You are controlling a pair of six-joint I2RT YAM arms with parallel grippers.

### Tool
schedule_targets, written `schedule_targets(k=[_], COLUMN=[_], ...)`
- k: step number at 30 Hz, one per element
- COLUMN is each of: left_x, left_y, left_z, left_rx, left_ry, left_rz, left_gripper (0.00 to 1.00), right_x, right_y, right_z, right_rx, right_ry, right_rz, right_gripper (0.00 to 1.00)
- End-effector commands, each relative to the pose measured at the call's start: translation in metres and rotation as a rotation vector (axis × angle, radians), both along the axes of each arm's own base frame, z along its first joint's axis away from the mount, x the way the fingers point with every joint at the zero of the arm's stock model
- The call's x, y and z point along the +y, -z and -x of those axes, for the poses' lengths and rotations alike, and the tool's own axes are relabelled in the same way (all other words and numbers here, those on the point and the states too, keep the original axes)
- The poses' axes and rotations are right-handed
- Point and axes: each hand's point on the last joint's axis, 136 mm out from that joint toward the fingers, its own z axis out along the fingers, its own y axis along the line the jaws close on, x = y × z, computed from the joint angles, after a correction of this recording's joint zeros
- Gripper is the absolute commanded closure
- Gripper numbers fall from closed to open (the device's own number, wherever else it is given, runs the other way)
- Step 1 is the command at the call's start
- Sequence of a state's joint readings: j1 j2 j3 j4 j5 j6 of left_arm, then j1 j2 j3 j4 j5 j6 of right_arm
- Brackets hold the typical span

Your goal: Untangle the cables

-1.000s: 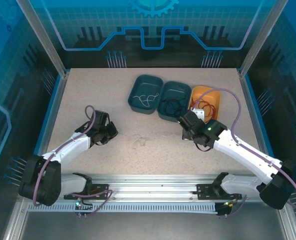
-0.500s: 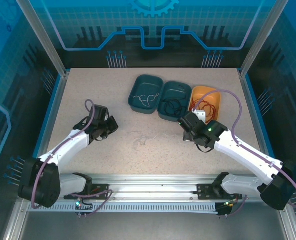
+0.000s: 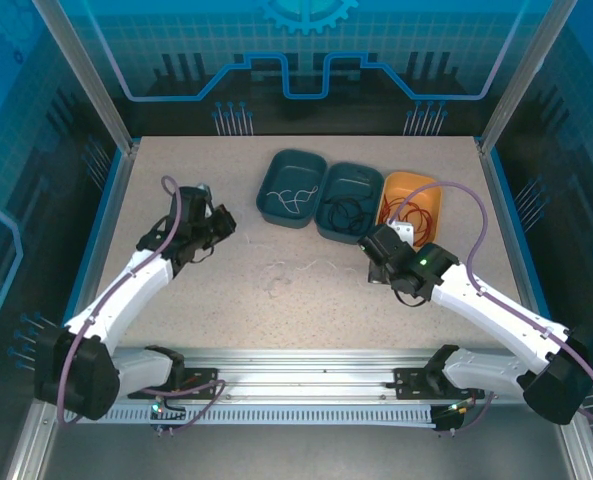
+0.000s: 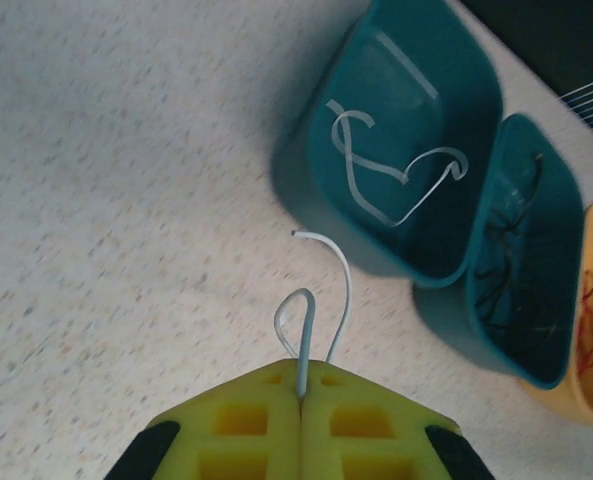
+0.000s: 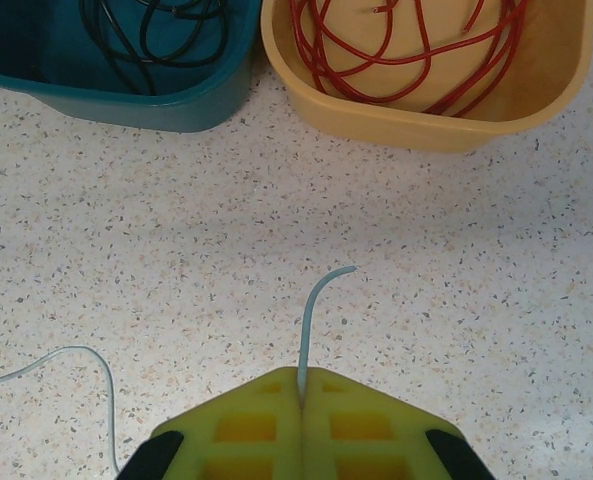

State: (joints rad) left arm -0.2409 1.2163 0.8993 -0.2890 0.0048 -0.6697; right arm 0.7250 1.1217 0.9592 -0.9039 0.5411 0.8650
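Speckled tabletop (image 3: 176, 160), white cable (image 3: 276, 278) central, trays (image 3: 276, 176) far edge

Overall light: bright, even, from overhead; blue cast on the enclosure walls (image 3: 36, 200) in the top view.
Shadows: soft and short; darker patch on the table (image 4: 96, 200) beside the teal tray (image 4: 456, 60); thin band under the yellow tray (image 5: 426, 125).
Glare: mild sheen on the white arm shells (image 3: 486, 305).
Focus: right wrist view crisp, white cable (image 5: 311, 320) sharp; left wrist view slightly soft, tray edges smeared.
Foreground: yellow finger pads (image 5: 236, 430) a little blurred, close to lens.
Edge distortion: frame posts (image 3: 81, 75) splayed outward in the top view.
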Motion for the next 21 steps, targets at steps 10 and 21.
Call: schedule_targets(k=[10, 21], left_x=[-0.016, 0.078], left_y=[-0.111, -0.186], left_z=[-0.11, -0.068], left_rx=[-0.288, -0.438], left_ry=[0.017, -0.233], left_rz=[-0.025, -0.103], left_gripper=[1.0, 1.0], right_x=[-0.028, -0.1], right_y=[0.002, -0.015], right_z=[0.013, 0.059], right_rx=[0.055, 0.035], right_ry=[0.11, 0.276], right_rz=[0.074, 0.094], right_gripper=[1.0, 1.0])
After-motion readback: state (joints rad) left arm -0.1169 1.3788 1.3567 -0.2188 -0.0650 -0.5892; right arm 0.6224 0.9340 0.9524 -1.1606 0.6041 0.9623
